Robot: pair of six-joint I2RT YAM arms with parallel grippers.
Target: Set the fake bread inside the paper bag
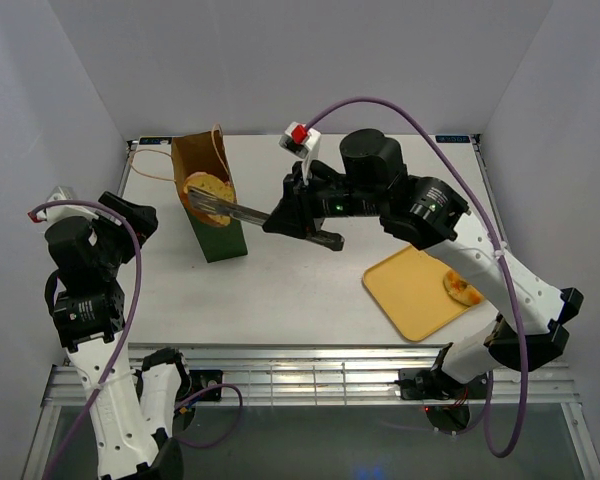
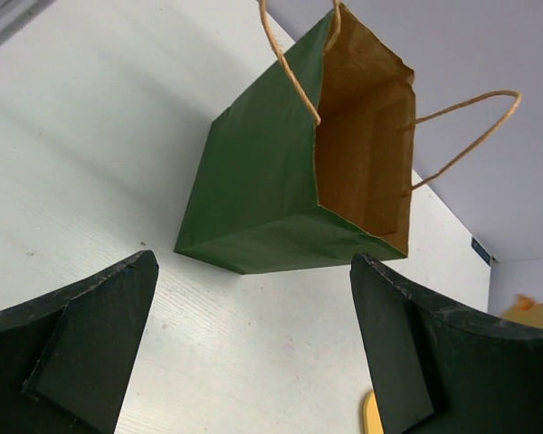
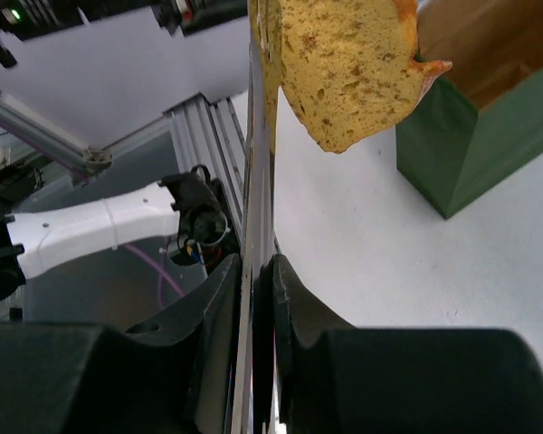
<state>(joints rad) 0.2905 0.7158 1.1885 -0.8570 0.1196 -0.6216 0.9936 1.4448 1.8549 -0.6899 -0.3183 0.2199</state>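
Right end effector (image 3: 256,289) clamps tongs (image 1: 245,212) pinching a bread slice (image 3: 344,63) at the paper bag (image 2: 253,181) mouth; left end effector (image 2: 253,334) gapes empty.

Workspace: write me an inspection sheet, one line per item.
Surface: white table, matte.
Job's things: paper bag upright, mouth open; bread slice held in the tongs at its mouth; bread piece on the tray.
Clutter: yellow tray right of centre; metal tongs.
Grippers: left gripper open, empty, facing the bag; right gripper shut on the tongs.
Cables: purple cables looping along both arms.
Surroundings: white walls; aluminium frame at the near edge.
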